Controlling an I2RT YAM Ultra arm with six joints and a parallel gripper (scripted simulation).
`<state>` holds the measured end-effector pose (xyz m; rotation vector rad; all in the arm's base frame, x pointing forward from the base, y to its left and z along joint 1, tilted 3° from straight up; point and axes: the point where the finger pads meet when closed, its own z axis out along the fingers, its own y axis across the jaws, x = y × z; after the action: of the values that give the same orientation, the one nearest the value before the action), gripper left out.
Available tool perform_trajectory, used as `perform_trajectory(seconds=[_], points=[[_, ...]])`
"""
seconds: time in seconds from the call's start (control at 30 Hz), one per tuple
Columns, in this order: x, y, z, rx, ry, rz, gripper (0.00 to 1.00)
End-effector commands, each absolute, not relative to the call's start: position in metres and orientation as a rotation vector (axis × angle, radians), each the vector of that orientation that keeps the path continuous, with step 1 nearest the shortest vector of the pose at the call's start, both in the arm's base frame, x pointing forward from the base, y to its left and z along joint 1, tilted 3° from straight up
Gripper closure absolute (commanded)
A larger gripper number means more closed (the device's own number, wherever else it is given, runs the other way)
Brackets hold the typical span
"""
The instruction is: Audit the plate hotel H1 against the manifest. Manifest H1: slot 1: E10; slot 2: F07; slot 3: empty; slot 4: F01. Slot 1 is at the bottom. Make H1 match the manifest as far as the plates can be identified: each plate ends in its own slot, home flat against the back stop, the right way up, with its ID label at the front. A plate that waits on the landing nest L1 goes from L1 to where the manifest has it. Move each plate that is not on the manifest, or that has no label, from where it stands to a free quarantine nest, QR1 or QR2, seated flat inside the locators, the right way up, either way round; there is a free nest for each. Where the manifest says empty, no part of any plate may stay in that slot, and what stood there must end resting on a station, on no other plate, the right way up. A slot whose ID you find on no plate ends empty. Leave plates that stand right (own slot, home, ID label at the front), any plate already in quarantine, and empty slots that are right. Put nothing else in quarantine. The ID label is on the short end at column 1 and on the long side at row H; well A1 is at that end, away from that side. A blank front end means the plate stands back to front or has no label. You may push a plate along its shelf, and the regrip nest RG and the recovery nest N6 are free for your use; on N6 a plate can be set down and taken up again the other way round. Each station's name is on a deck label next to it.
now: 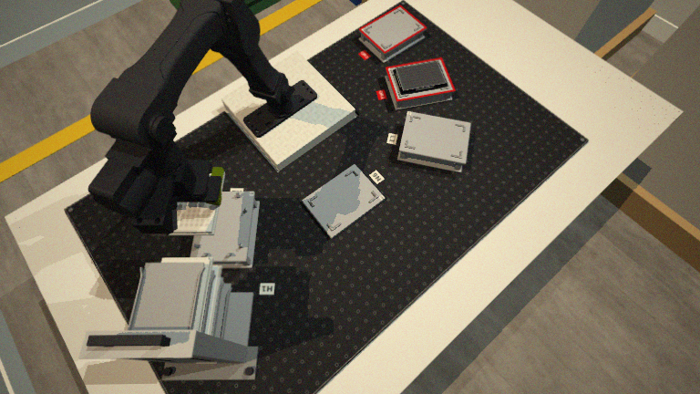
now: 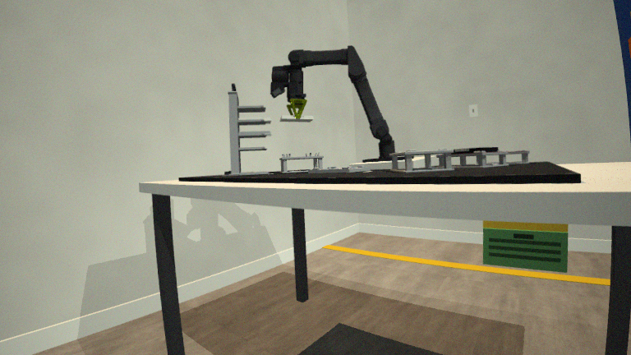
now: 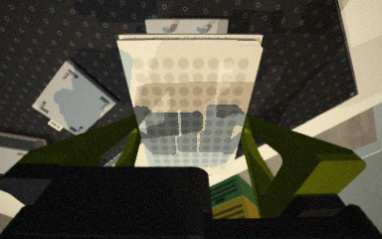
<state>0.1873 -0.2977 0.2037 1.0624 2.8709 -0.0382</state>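
Note:
My gripper is shut on a cream well plate, gripping it across its width and holding it level in the air. The plate hangs in front of the plate hotel H1, about level with its upper shelves and apart from them. It is above the regrip nest. I see no label on the plate from here. What stands in the hotel's slots is hidden from me.
The recovery nest N6 and the landing nest L1 are bare. One red-framed quarantine nest is bare. The other holds a dark plate. The arm's base block stands at the back.

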Motion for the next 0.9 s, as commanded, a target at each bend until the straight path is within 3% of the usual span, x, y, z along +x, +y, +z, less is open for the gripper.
perform_trajectory(seconds=[0.0,0.87], points=[[0.181,-0.288,0.232,1.073,2.897,-0.002,0.14],[0.209,-0.256,0.232,0.753,2.996,-0.011,0.14]])
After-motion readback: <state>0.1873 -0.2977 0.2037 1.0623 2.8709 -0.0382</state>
